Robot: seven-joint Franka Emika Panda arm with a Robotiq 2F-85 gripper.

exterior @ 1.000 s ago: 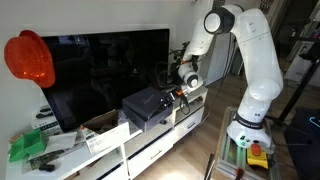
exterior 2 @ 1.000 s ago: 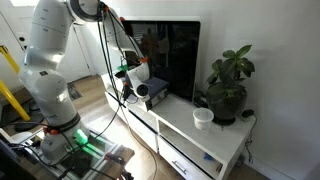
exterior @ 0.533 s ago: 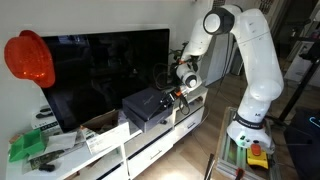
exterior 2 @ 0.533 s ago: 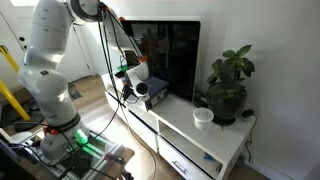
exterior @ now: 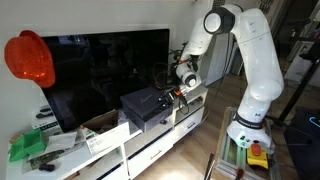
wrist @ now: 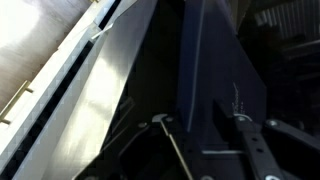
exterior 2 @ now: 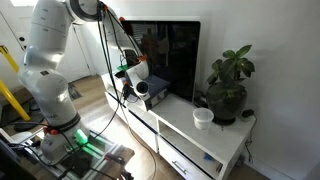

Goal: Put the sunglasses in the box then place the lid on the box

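The box (exterior: pixel 152 117) has dark grey walls and stands on the white TV stand in front of the screen. The dark lid (exterior: pixel 143 100) lies over its top. It also shows in an exterior view (exterior 2: pixel 157 92), and fills the dark wrist view (wrist: pixel 215 70). My gripper (exterior: pixel 178 91) is at the lid's edge nearest the arm, also visible in an exterior view (exterior 2: pixel 133 88). In the wrist view, the jaws (wrist: pixel 200 120) sit partly closed with the lid's dark edge between them. The sunglasses are hidden.
A black TV screen (exterior: pixel 100 70) stands right behind the box. A red cap (exterior: pixel 28 58) and green items (exterior: pixel 28 146) are at the far end of the stand (exterior: pixel 150 145). A potted plant (exterior 2: pixel 228 88) and white cup (exterior 2: pixel 203 117) stand at the other end.
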